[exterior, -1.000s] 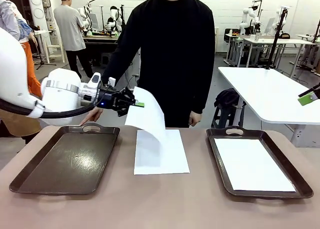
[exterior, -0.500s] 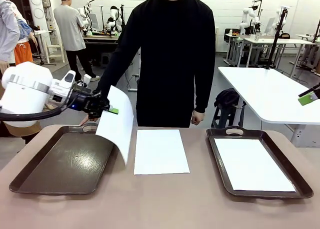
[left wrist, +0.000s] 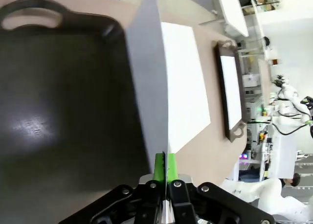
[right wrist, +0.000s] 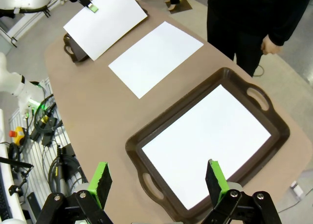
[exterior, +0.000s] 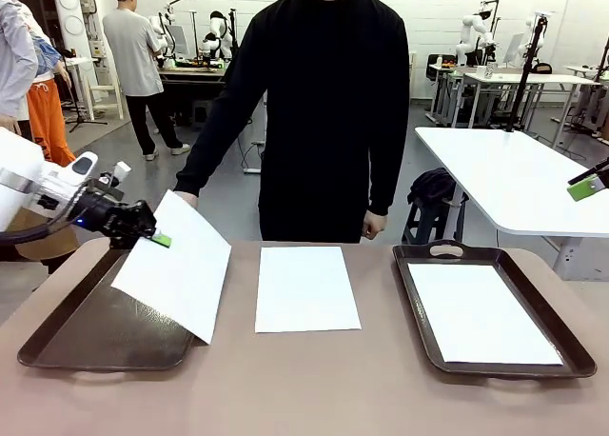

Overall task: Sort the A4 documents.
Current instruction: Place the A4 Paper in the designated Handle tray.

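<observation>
The left gripper [exterior: 160, 238] pinches an A4 sheet [exterior: 181, 269] by its edge, the paper slanting down beneath it over a dark tray [exterior: 67, 336], while the right gripper [right wrist: 158, 177] hangs spread wide above a second sheet [right wrist: 205, 143].

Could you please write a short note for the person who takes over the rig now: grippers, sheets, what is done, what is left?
Left gripper: shut on one sheet, held tilted above the left tray, not yet released.
Right gripper: open, empty, raised, facing the right tray.
Second sheet lies flat in the right tray: done.
Third sheet lies on the table between the trays: left to sort, after the held one.
</observation>
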You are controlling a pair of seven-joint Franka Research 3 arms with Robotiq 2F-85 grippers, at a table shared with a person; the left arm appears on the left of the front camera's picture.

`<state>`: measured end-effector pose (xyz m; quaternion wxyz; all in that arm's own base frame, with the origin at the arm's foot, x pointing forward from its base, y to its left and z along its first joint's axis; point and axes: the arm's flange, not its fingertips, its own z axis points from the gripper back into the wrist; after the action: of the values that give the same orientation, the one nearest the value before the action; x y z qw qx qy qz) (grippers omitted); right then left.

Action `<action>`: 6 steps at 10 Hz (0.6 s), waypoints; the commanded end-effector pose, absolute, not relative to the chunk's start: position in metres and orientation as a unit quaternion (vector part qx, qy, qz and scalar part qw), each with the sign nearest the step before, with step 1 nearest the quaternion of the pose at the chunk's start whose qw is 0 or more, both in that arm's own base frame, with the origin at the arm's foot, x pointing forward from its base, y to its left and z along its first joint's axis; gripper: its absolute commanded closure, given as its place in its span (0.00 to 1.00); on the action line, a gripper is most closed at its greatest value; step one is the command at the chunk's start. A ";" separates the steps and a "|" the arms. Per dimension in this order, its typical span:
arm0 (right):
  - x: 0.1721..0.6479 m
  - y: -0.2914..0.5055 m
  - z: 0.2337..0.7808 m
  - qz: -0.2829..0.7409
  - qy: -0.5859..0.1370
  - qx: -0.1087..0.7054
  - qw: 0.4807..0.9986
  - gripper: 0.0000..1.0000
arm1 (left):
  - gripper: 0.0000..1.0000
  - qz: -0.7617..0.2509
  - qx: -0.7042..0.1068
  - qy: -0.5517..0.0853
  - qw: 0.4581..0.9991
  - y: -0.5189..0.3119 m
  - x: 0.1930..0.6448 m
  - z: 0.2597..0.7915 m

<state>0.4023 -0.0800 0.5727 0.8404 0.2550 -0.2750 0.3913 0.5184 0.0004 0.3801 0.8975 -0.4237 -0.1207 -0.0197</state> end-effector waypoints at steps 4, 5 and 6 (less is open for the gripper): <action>0.403 -0.079 0.572 0.391 -0.276 0.254 0.841 0.00 | 0.99 -0.091 -0.298 -0.027 0.950 0.043 0.548 0.358; 0.403 -0.079 0.572 0.391 -0.276 0.254 0.841 0.00 | 0.99 -0.099 -0.294 -0.011 0.951 0.045 0.551 0.352; 0.403 -0.079 0.572 0.391 -0.276 0.254 0.841 0.00 | 0.99 -0.088 -0.294 -0.004 0.952 0.049 0.554 0.346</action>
<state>0.4023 -0.0800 0.5727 0.8404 0.2549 -0.2751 0.3912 0.5443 0.0453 0.3388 0.9510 -0.2931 -0.0217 -0.0959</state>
